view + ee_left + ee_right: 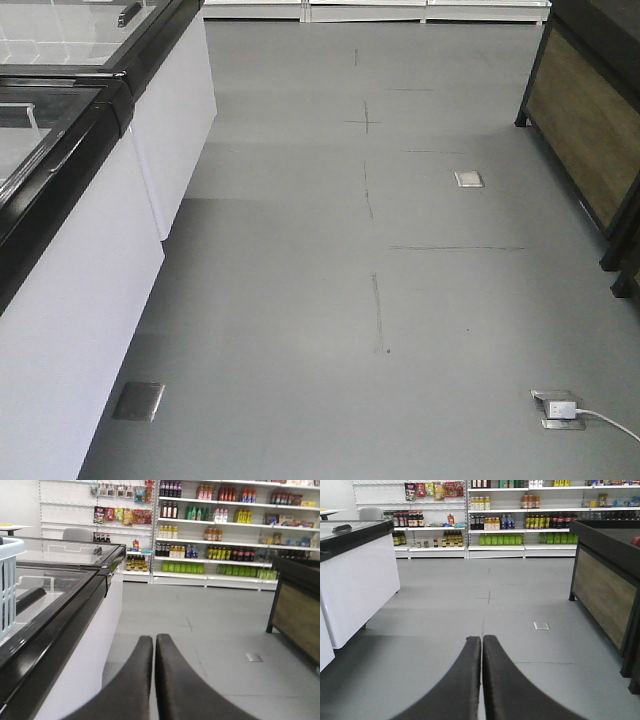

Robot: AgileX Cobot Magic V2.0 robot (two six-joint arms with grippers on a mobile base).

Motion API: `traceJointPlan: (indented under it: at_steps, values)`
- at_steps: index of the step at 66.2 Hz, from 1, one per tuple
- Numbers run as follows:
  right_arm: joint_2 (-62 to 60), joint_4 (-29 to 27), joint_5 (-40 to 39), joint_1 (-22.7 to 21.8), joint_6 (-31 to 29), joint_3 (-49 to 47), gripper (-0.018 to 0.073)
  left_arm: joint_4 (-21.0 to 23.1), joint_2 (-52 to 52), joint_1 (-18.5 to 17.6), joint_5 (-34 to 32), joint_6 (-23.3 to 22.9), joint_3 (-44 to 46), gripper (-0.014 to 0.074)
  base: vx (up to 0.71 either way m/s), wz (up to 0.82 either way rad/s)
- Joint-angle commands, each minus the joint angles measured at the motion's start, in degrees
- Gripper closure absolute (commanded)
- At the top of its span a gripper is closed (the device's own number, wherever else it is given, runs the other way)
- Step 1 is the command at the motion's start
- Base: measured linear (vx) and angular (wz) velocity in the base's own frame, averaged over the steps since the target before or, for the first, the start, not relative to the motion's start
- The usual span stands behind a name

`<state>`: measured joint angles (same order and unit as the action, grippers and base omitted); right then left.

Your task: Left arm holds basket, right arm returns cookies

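Left gripper [154,639]: finger faces black, matt, smooth; right gripper [481,639]: same finish; material cannot be told.

Basket [8,580], far left of the left gripper: light blue plastic, slotted wall, slight sheen.

Freezer [80,675], left of the left gripper: smooth white side panels, satin; glossy black rim; clear glass lids carrying reflections.

Floor [445,605], ahead of both grippers: grey, smooth, mostly matt with a faint sheen; thin dark scuff lines.

Floor plate [541,625], ahead and right of the right gripper: bare metal, dull shine.

Counter [600,592], right of the right gripper: matt wood-grain panel; black frame.

Plug [562,409] and cable [610,422]: smooth white plastic.
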<state>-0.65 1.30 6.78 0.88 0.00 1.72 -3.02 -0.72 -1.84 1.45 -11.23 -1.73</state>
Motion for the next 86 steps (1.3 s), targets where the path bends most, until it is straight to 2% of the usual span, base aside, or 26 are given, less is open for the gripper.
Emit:
traceJointPlan:
  at_steps: [1,9,20,28,39,72,86]
  values:
    - [-0.59,0.28,-4.38,0.07,-0.51,-0.06,0.0568,0.61,-0.79,0.03,-5.14,-3.6,4.01,0.0603,0.0,0.0]
    - [-0.59,0.28,-4.38,0.07,-0.51,-0.06,0.0568,0.61,0.78,0.03,-4.42,-3.55,7.92,0.0603,0.0,0.0]
    - [-0.59,0.28,-4.38,0.07,-0.51,-0.06,0.0568,0.61,8.97,0.03,7.17,-3.44,14.62,0.0603,0.0,0.0]
    - [-0.59,0.28,-4.38,0.07,-0.51,-0.06,0.0568,0.61,15.25,0.03,12.27,-3.49,18.52,0.0603,0.0,0.0]
    - [-0.59,0.28,-4.38,0.07,-0.51,-0.06,0.0568,0.59,19.22,0.03,10.92,-3.49,19.13,0.0603,0.0,0.0]
    - [-0.59,0.28,-4.38,0.07,-0.51,-0.06,0.0568,0.59,19.66,0.03,12.4,-3.53,19.13,0.0594,0.0,0.0]
    - [-0.59,0.28,-4.38,0.07,-0.51,-0.06,0.0568,4.03,19.66,0.03,15.47,-3.59,19.13,0.0573,0.0,0.0]
